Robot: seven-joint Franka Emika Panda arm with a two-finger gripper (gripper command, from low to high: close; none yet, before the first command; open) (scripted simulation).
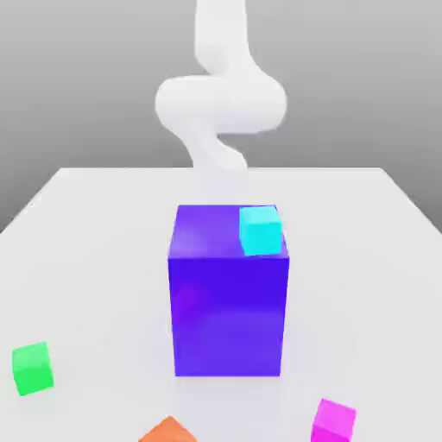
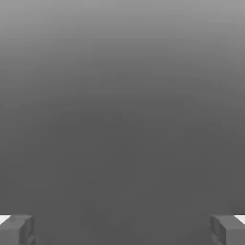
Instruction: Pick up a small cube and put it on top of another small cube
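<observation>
Claw (image 2: 122, 230) spread wide, with nothing between its fingers. Over on the exterior view's right, at the near edge, sits the pink cube (image 1: 333, 422), partly cut off. The green cube (image 1: 33, 369) is near, far over on the left. Between them there's an orange cube (image 1: 169, 431), and a cyan cube (image 1: 261, 231) rests on the big purple block (image 1: 228, 315), towards its right side.

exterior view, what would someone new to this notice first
Probably the big blue-purple block in the middle of the white table, with a small cyan cube on its top, toward the exterior view's right. Next, likely the bright green cube at the exterior view's left and the magenta cube near the lower right.
</observation>
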